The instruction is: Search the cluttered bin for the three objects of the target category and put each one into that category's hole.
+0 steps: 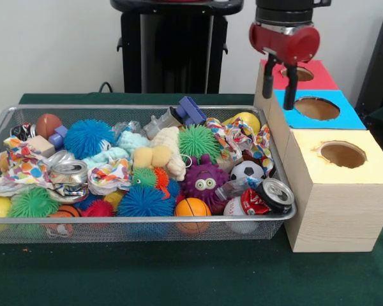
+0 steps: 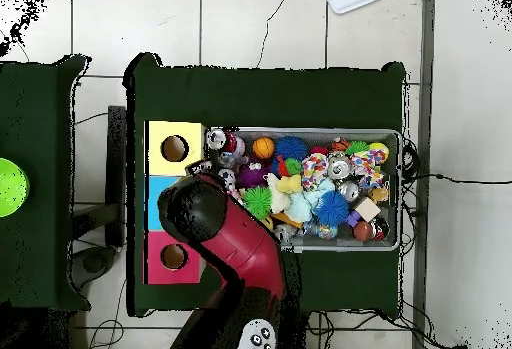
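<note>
The red and black hand (image 1: 280,81) hangs above the wooden box (image 1: 335,210), over the seam between the red-topped hole (image 1: 297,73) and the blue-topped hole (image 1: 316,108). Its two black fingers (image 1: 291,88) point down, spread a little apart, with nothing between them. The overhead view hides this: there the arm (image 2: 225,240) covers most of the blue section and the fingers cannot be seen, while the red-topped hole (image 2: 173,256) and the yellow-topped hole (image 2: 175,148) show clear on either side of it.

The wire mesh bin (image 1: 140,220) sits on the green surface (image 1: 179,274), touching the box's side. It is heaped with spiky rubber balls, a purple monster toy (image 1: 205,182), a small soccer ball (image 1: 247,169), polka-dot paper wads (image 1: 22,167) and crushed silver cans (image 1: 69,172).

Only the front view lets the plastic bottles be picked out. One crumpled clear bottle (image 1: 162,123) lies at the bin's far side, just beside a blue block toy (image 1: 191,111). Another clear bottle (image 1: 235,187) lies near the front right corner, between the monster toy and a can with a red label (image 1: 268,196). A third bottle cannot be made out with certainty in either view. From overhead, the bin (image 2: 392,133) reads as a jumble of colours, and bottles are too small to tell.
</note>
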Motion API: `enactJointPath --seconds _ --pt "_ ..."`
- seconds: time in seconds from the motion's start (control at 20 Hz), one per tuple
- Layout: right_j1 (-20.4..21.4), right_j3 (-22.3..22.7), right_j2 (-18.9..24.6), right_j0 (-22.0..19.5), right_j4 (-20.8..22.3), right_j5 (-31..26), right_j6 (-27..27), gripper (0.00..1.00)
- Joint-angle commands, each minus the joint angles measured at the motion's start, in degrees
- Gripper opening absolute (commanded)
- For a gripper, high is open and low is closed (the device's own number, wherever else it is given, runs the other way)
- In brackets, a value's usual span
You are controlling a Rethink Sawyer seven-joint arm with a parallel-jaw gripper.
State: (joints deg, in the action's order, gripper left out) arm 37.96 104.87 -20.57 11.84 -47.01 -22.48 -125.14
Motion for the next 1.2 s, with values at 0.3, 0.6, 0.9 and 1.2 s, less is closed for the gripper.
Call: enactJointPath --seconds 0.3,0.6,0.9,1.2 --pt "-5.98 -12.11 -6.50 -1.34 4.41 -9.95 -18.18 1.00" --pt "-7.41 -13.74 -11.21 1.68 5.53 -11.09 -21.35 1.00" --pt "-9.47 -11.65 -6.98 1.12 2.48 -2.90 -20.21 1.00" --pt "-11.15 -10.63 -4.10 -0.25 0.67 0.09 -20.06 1.00"
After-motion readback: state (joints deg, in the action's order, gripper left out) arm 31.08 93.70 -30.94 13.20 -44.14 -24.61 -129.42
